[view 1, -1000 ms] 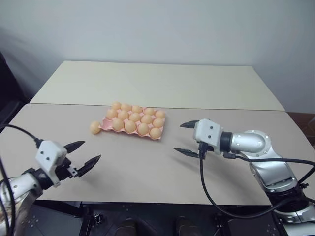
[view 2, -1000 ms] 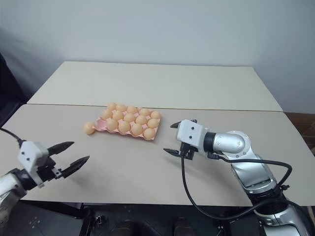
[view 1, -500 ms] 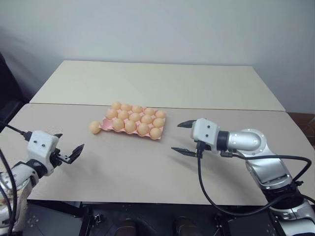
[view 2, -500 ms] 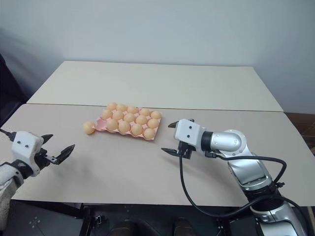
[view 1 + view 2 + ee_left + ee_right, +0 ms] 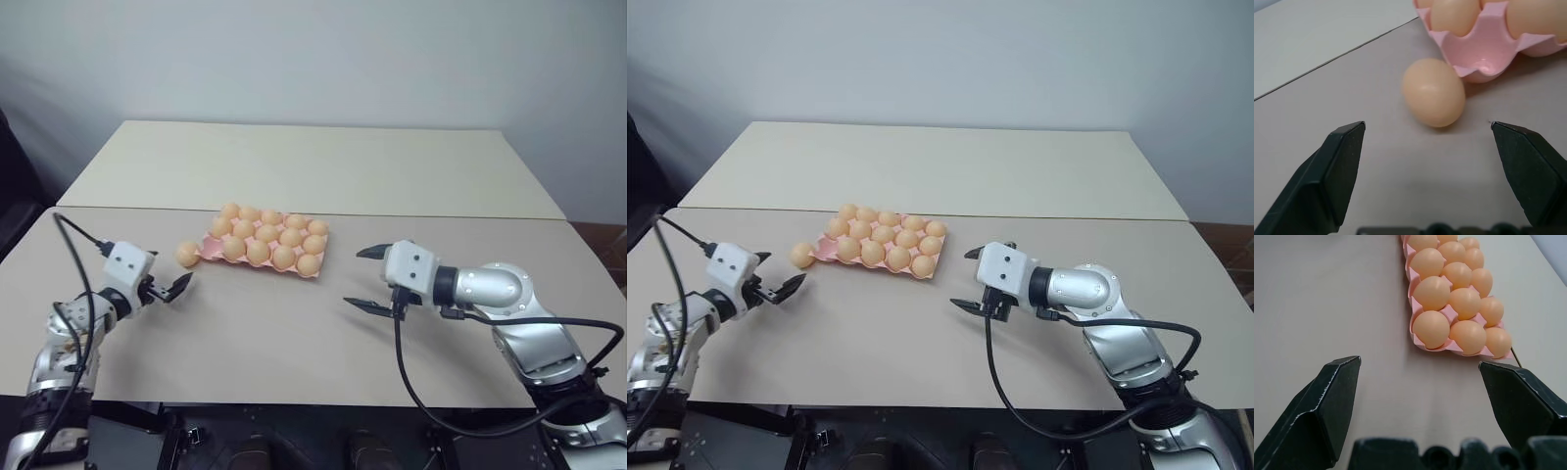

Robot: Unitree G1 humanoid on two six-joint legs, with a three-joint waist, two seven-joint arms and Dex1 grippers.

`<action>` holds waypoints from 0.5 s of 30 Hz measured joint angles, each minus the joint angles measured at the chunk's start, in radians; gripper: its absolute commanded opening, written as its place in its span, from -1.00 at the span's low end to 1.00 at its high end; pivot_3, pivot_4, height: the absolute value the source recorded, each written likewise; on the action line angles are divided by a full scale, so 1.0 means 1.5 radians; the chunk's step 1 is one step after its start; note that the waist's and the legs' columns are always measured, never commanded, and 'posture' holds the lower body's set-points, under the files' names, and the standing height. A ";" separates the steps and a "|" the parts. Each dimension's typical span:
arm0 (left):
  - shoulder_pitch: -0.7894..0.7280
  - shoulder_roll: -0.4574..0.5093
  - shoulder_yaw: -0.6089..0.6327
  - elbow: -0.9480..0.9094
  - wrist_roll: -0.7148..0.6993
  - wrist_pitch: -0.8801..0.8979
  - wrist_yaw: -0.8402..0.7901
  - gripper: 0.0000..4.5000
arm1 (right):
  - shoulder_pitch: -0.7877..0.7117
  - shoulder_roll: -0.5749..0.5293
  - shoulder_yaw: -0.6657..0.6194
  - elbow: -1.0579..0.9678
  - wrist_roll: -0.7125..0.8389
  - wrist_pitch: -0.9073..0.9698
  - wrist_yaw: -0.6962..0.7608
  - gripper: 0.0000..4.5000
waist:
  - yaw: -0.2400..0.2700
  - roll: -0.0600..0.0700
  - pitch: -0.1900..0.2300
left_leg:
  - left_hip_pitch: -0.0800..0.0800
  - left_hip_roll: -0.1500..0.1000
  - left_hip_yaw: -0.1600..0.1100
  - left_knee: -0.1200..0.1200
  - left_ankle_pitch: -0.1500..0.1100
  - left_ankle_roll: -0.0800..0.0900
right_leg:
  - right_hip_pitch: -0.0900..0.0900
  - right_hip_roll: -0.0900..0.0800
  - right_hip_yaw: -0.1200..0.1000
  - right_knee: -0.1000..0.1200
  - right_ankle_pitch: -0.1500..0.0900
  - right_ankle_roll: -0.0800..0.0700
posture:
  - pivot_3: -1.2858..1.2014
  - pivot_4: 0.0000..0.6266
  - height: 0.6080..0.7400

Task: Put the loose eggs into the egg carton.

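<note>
Lying just beside the egg carton (image 5: 266,247) edge, one loose egg (image 5: 187,254), both grippers' fingers (image 5: 1341,161) spread, empty.

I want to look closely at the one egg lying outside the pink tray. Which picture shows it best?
The left wrist view: the loose egg is big there, lying on the table against the egg carton. In the two eye views it is small, left of the carton.
</note>
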 measured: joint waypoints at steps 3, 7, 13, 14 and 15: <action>-0.043 -0.016 -0.017 0.068 0.011 -0.029 0.001 0.99 | 0.002 -0.005 -0.001 -0.004 0.000 0.004 -0.005 1.00 | 0.000 0.000 0.000 | 0.000 0.000 0.000 0.000 0.000 0.000 | 0.000 0.000 0.000 0.000 0.000 0.000 | 0.03 -0.52 1.00; -0.093 -0.027 -0.026 0.141 0.026 -0.060 0.004 0.99 | 0.004 -0.008 -0.003 -0.007 0.000 0.015 -0.010 1.00 | 0.000 0.000 0.000 | 0.000 0.000 0.000 0.000 0.000 0.000 | 0.000 0.000 0.000 0.000 0.000 0.000 | 0.03 -0.52 1.00; -0.157 -0.045 -0.048 0.234 0.043 -0.108 0.006 0.99 | 0.007 -0.013 -0.004 -0.019 0.000 0.022 -0.018 1.00 | 0.001 0.000 0.000 | 0.000 0.000 0.000 0.001 0.000 0.000 | 0.000 0.000 0.000 0.000 0.000 0.000 | 0.03 -0.52 1.00; -0.168 -0.047 -0.050 0.249 0.045 -0.114 0.006 0.99 | 0.009 -0.014 -0.004 -0.019 0.000 0.024 -0.019 1.00 | 0.001 0.000 0.000 | 0.000 0.000 0.000 0.001 0.000 0.000 | 0.000 0.000 0.000 0.000 0.000 0.000 | 0.03 -0.52 1.00; -0.178 -0.050 -0.051 0.264 0.048 -0.118 0.007 0.99 | 0.010 -0.016 -0.005 -0.020 0.000 0.026 -0.020 1.00 | 0.001 0.000 0.000 | 0.000 0.000 0.000 0.001 0.000 0.000 | 0.000 0.000 0.000 0.000 0.000 0.000 | 0.03 -0.52 1.00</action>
